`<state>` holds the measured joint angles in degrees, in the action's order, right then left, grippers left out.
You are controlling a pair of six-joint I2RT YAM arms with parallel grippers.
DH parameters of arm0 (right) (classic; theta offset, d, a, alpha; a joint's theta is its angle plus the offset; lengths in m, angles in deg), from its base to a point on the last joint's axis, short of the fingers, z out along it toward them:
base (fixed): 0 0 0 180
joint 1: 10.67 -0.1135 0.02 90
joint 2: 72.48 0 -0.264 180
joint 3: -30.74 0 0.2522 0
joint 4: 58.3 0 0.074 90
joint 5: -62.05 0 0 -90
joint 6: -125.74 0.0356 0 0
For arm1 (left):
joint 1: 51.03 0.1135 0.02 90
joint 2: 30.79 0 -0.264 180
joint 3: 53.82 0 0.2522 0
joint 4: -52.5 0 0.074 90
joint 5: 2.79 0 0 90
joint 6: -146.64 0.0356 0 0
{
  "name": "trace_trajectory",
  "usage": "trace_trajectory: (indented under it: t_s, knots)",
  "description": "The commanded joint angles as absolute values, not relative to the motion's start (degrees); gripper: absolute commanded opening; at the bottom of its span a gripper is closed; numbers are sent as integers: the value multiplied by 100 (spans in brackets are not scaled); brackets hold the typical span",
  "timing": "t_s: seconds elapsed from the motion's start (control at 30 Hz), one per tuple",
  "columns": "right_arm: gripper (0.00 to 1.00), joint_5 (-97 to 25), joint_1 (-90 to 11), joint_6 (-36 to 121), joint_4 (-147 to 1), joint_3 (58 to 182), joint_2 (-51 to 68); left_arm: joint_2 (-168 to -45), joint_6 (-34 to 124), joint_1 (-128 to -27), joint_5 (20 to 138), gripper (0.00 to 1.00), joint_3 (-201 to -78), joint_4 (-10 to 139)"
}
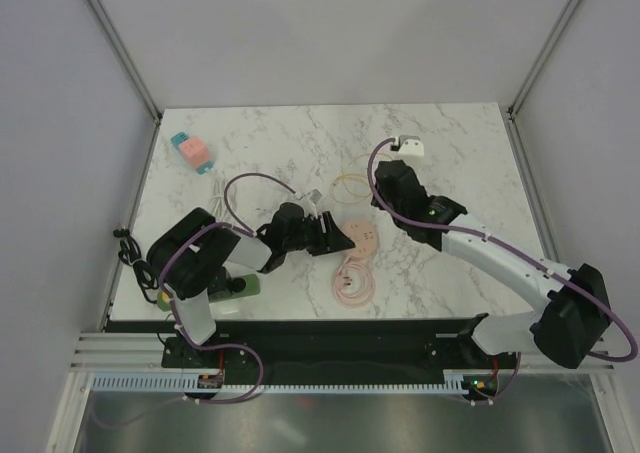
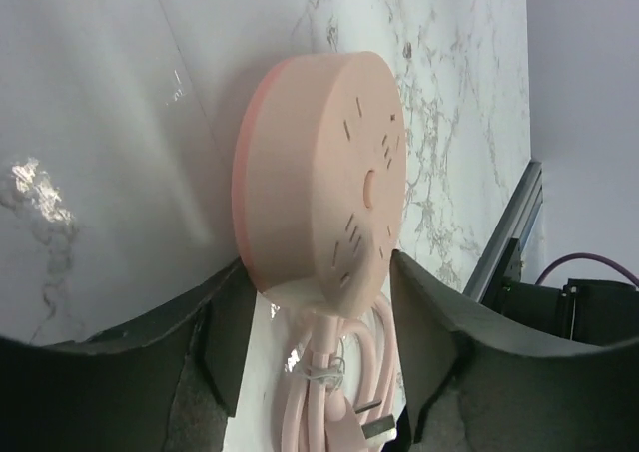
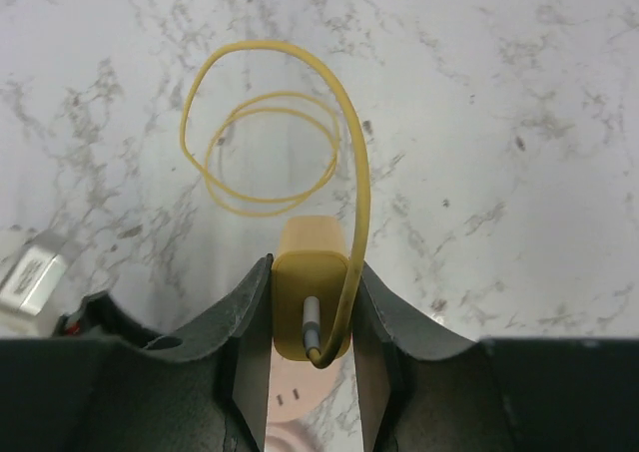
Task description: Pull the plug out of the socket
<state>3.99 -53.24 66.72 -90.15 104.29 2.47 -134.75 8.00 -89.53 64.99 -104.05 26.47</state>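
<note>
At the far left of the desk [image 1: 460, 173] lies a teal and pink block [image 1: 190, 151], and a green object [image 1: 246, 285] sits by the base of the left arm [image 1: 215, 253]. That arm is folded low over the desk and reaches to the right, its wrist turned towards the middle. The left end effector [image 2: 318, 264] has its jaws spread. The near edge of the round pink socket [image 2: 329, 173] sits between the fingers [image 2: 439, 342]. Whether the pads press on it cannot be made out from the left wrist view. The socket lies flat on the desk near the centre, its slotted face bare. Its pink cord [image 1: 352, 278] is coiled just beside it on the near side.

Right of the socket, the right arm [image 1: 500, 258] stretches from its base at the near right corner, diagonally towards the centre, with the wrist angled down. The right end effector [image 3: 312, 264] is clamped on the yellow plug [image 3: 312, 312], one finger on each flank. The plug is held clear of the socket, whose pink face shows beneath it in the right wrist view. A yellow cable [image 3: 365, 198] runs from the plug's end and loops over the marble beyond. A white camera housing sits on the right arm's wrist.
</note>
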Motion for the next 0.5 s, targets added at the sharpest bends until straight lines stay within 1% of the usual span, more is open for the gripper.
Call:
trace_trajectory:
  t_s: [0.0,0.03,0.1,0.13,0.27,0.3,0.33,0.43,0.47]
  knots:
    - [0,369,-4909,6395,-9394,10900,529,-13187,1216,-9049,6559,65,-10046,2382]
    - [0,377,-4725,6377,-9455,10988,626,-13047,1234,-9084,6541,70,-9967,2242]
    - [0,369,-4540,6342,-9578,11234,872,-12897,1269,-9085,6576,73,-9739,1951]
    - [0,421,-4365,6290,-9649,11322,960,-12714,1278,-9084,6611,81,-9659,1898]
    - [0,1052,-3960,6176,-10219,12059,1583,-12178,1357,-9093,6936,84,-9307,1757]
    - [0,1237,-3889,6140,-10412,12174,1654,-12072,1357,-9093,7137,84,-9150,1748]
    - [0,1674,-3784,6105,-10492,12393,1716,-11966,1357,-9093,7269,86,-9070,1748]
    - [0,2177,-3555,5816,-10800,12876,2058,-11379,1278,-9111,7910,88,-8728,1844]
    - [0,2240,-3502,5815,-10801,12992,2155,-11376,1269,-9111,7912,88,-8666,1880]
